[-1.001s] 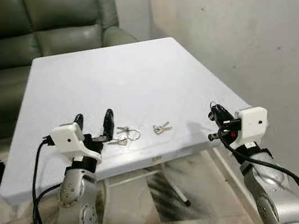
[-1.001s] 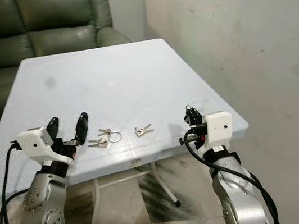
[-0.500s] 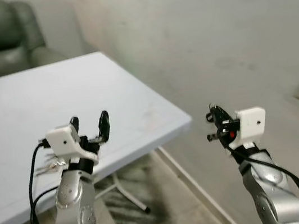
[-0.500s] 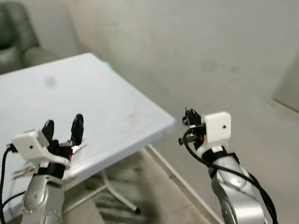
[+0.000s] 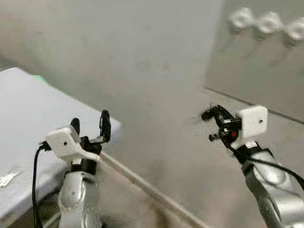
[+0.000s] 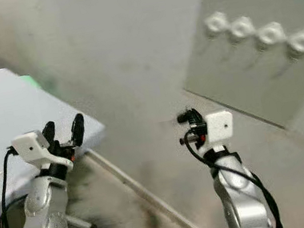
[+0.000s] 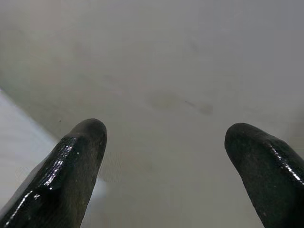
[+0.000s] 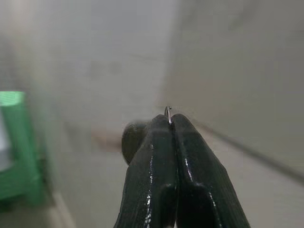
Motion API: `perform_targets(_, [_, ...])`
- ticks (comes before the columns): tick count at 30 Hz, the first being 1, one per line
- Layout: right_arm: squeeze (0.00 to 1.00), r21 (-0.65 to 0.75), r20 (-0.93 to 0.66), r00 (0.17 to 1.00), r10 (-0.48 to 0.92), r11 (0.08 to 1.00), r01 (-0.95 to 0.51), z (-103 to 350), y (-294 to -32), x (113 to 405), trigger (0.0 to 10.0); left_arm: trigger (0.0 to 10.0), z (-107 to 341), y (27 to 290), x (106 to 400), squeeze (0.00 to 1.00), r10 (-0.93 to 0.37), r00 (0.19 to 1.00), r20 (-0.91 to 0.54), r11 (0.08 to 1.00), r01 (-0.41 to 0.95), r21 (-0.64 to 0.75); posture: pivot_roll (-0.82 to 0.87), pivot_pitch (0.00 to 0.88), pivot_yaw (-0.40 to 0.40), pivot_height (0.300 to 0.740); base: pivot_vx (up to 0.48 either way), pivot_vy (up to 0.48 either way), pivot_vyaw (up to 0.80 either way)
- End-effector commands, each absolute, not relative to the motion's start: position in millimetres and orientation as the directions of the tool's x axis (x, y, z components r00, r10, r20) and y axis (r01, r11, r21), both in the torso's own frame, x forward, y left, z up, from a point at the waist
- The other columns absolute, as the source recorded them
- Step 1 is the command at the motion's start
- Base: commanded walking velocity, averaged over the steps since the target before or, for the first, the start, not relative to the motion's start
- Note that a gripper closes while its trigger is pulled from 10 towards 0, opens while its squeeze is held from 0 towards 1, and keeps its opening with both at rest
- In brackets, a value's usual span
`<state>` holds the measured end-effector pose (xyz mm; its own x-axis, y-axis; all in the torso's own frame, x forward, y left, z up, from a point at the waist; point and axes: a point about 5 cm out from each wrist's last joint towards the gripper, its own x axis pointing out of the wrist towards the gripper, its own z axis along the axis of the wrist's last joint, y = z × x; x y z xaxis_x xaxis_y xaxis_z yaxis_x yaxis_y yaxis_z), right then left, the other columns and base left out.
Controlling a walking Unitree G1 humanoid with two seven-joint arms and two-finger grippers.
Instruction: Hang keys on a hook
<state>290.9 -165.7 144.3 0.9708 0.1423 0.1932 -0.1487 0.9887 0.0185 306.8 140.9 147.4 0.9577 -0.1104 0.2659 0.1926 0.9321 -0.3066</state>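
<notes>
**Operator:** Two arms up in front of me. Far left, the white table (image 5: 8, 119) with its corner near my left gripper (image 5: 90, 126). A small pale smear lies on the tabletop; it's too blurred for me to call it keys.

**Observer:** Left fingers?

**Operator:** Spread wide, nothing between them. On the left wrist view both black fingertips (image 7: 83, 142) stand well apart, with bare grey wall (image 5: 141, 46) in the gap.

**Observer:** And further right?

**Operator:** Right gripper (image 5: 215, 116) is raised in the open, near the wall and below the board (image 5: 284, 70). Its fingers are pressed together. In the right wrist view a thin metal ring (image 8: 167, 113) pokes out just above the closed tips, pinched between them. I can't see any key blades hanging from it.

**Observer:** Hooks?

**Operator:** Upper right, a grey board tilted across my view, carrying a row of four round white hooks (image 6: 257, 31) along its top. They're blurred. The right gripper sits lower and to the left of that row, well apart from it.
</notes>
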Motion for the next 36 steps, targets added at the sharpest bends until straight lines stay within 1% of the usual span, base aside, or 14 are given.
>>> perform_targets(1, [0.0,0.02,0.226,0.961,0.157,0.986,-0.166,150.4,-161.0,292.0,10.0,10.0,149.1,147.9,307.5,0.0,-0.087,0.962,0.26,0.943,0.164,-0.29,0.03,0.0,-0.09,0.74,0.0,0.0,0.0])
perform_targets(8, [0.0,0.021,0.226,0.96,0.163,0.985,-0.172,151.2,-160.3,291.3,10.0,10.0,148.0,144.4,307.1,0.0,-0.089,0.963,0.255,0.945,0.162,-0.284,0.03,0.0,-0.097,0.74,0.0,0.0,0.0])
perform_targets(11, [0.0,0.015,0.228,0.958,0.173,0.983,-0.181,151.6,-158.5,290.4,10.0,10.0,145.8,143.7,306.7,0.0,-0.086,0.966,0.244,0.928,0.166,-0.333,0.03,0.0,-0.099,0.74,0.0,0.0,0.0])
perform_targets(18, [0.0,0.014,0.23,0.959,0.166,0.985,-0.174,151.9,-158.2,291.4,10.0,10.0,145.2,141.6,306.8,0.0,-0.084,0.969,0.233,0.94,0.155,-0.304,0.03,0.0,-0.1,0.74,0.0,0.0,0.0])
perform_targets(20, [0.0,0.006,0.234,0.962,0.142,0.989,-0.148,152.9,-160.8,292.8,10.0,10.0,144.5,134.6,306.3,0.0,-0.136,0.966,0.221,0.952,0.189,-0.241,0.03,0.0,-0.1,0.74,0.0,0.0,0.0])
perform_targets(21, [0.0,0.006,0.234,0.962,0.142,0.989,-0.148,152.9,-160.8,292.8,10.0,10.0,144.5,134.6,306.3,0.0,-0.136,0.966,0.221,0.952,0.189,-0.241,0.03,0.0,-0.1,0.74,0.0,0.0,0.0])
perform_targets(23, [0.0,0.013,0.238,0.962,0.131,0.99,-0.138,152.9,-162.5,293.4,10.0,10.0,145.3,129.1,305.3,0.0,-0.175,0.959,0.223,0.949,0.224,-0.221,0.03,0.0,-0.1,0.74,0.0,0.0,0.0])
perform_targets(27, [0.0,0.01,0.259,0.96,0.108,0.993,-0.114,156.2,-164.6,297.6,10.0,10.0,153.8,107.1,304.7,0.0,-0.306,0.92,0.243,0.921,0.351,-0.171,0.04,0.0,-0.095,0.74,0.0,0.0,0.0])
perform_targets(32, [0.0,0.014,0.269,0.957,0.105,0.994,-0.113,159.4,-162.7,300.9,10.0,10.0,158.5,97.3,305.3,0.0,-0.363,0.897,0.251,0.903,0.405,-0.144,0.03,0.0,-0.086,0.74,0.0,0.0,0.0])
perform_targets(34, [0.0,0.014,0.311,0.945,0.101,0.994,-0.11,170.5,-160.1,311.7,10.0,10.0,172.3,79.8,308.8,0.0,-0.454,0.847,0.278,0.863,0.496,-0.102,0.03,0.0,-0.073,0.74,0.0,0.0,0.0])
perform_targets(36, [0.0,0.014,0.327,0.941,0.091,0.995,-0.101,175.4,-161.5,316.8,10.0,10.0,177.0,72.5,310.2,0.0,-0.492,0.824,0.281,0.842,0.532,-0.09,0.03,0.0,-0.073,0.74,0.0,0.0,0.0])
